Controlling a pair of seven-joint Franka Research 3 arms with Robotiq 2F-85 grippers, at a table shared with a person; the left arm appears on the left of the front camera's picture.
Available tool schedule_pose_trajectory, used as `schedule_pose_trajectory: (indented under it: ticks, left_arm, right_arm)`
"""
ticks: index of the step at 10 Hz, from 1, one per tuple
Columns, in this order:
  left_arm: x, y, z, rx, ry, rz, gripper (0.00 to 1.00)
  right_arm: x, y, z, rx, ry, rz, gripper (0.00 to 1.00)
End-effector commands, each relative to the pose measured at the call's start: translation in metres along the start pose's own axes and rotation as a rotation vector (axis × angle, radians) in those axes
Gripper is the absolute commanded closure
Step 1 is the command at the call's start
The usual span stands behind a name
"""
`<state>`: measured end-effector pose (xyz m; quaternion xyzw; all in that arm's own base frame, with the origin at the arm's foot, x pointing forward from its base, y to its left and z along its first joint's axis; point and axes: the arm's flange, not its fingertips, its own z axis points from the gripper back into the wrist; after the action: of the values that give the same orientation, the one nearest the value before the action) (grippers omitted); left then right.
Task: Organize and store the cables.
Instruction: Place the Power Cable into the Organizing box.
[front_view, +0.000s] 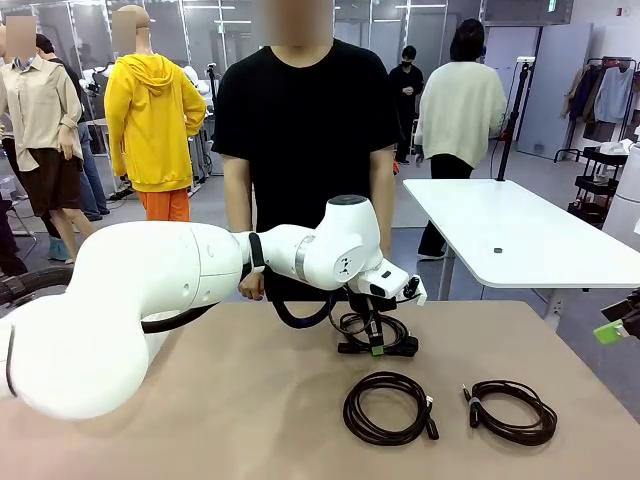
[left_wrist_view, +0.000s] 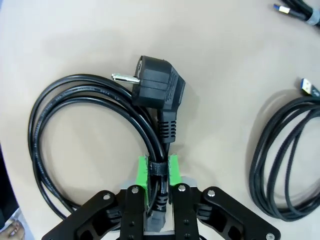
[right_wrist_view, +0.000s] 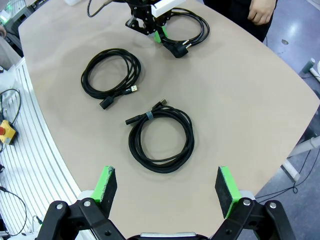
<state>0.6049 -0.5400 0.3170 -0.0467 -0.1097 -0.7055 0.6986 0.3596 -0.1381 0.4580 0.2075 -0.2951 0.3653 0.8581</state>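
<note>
Right: left jaws are clamped on the power cord coil (left_wrist_view: 37, 125) at its strap, green pads (left_wrist_view: 142, 172) pinching the bundle just below the mains plug (left_wrist_view: 157, 82). That coil sits on the bench (front_view: 200, 400), far side, near the person. Right jaws are wide apart, holding nothing. Two thinner coils, middle coil (front_view: 385, 437) and right-hand coil (front_view: 512, 437), lie untouched. Step looks like pick-up of the first cable. Next move needs a clean lift, loops kept together.

A white table (front_view: 520, 225) stands on grey floor (front_view: 575, 322) near a clothes rack (front_view: 600, 92).
</note>
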Motion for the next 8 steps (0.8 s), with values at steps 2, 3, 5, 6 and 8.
schedule_pose_trajectory:
  ticks: [2,3,5,6,8]
  left_arm:
    - [0.028,0.006,0.076,-0.052,0.021,-0.116,1.00]
    - [0.029,0.002,0.110,-0.033,0.002,-0.128,1.00]
    - [0.015,-0.019,0.160,-0.060,0.001,-0.146,1.00]
    - [0.006,-0.026,0.173,-0.046,-0.003,-0.154,1.00]
    - [-0.022,-0.045,0.209,-0.025,-0.052,-0.183,1.00]
  right_arm:
    - [0.001,0.000,0.000,0.007,-0.010,-0.017,0.00]
    - [0.001,0.000,0.000,0.007,-0.010,-0.017,0.00]
    - [0.001,0.000,0.000,0.007,-0.010,-0.017,0.00]
    - [0.001,0.000,0.000,0.007,-0.010,-0.017,0.00]
    - [0.001,0.000,0.000,0.007,-0.010,-0.017,0.00]
